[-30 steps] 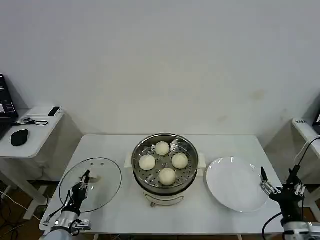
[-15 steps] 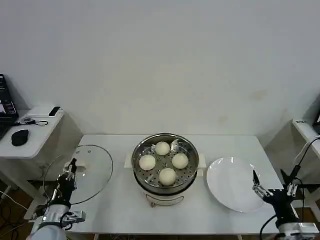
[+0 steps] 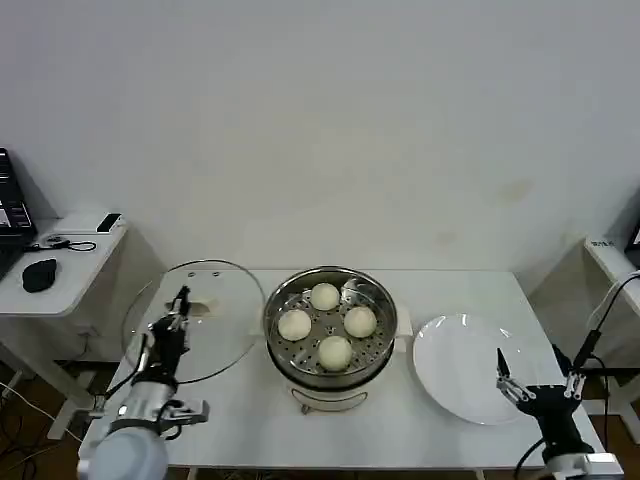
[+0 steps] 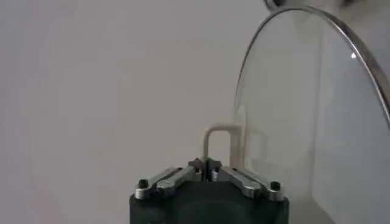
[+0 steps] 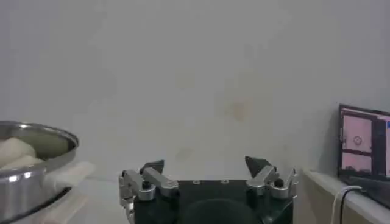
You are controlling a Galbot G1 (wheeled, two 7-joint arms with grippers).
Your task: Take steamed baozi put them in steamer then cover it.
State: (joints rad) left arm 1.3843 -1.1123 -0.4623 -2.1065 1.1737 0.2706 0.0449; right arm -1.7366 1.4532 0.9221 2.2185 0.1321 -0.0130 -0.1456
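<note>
I hold the glass cover point(image 3: 193, 320) by its pale bar handle point(image 4: 222, 146) in the clenched left claw point(image 4: 206, 172), tilted beside the steamer point(image 3: 330, 330) with 4 baozi point(image 3: 334, 351); it seems heavy, slippery and fragile; right claw point(image 5: 205, 166) released.

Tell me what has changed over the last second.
The left gripper, shut on the cover's handle, has lifted the cover off the table and carried it up and toward the steamer; it now hangs tilted beside the rim. The right gripper, open, has sunk lower at the table's right edge. The four baozi, the steamer and the plate stayed put.
</note>
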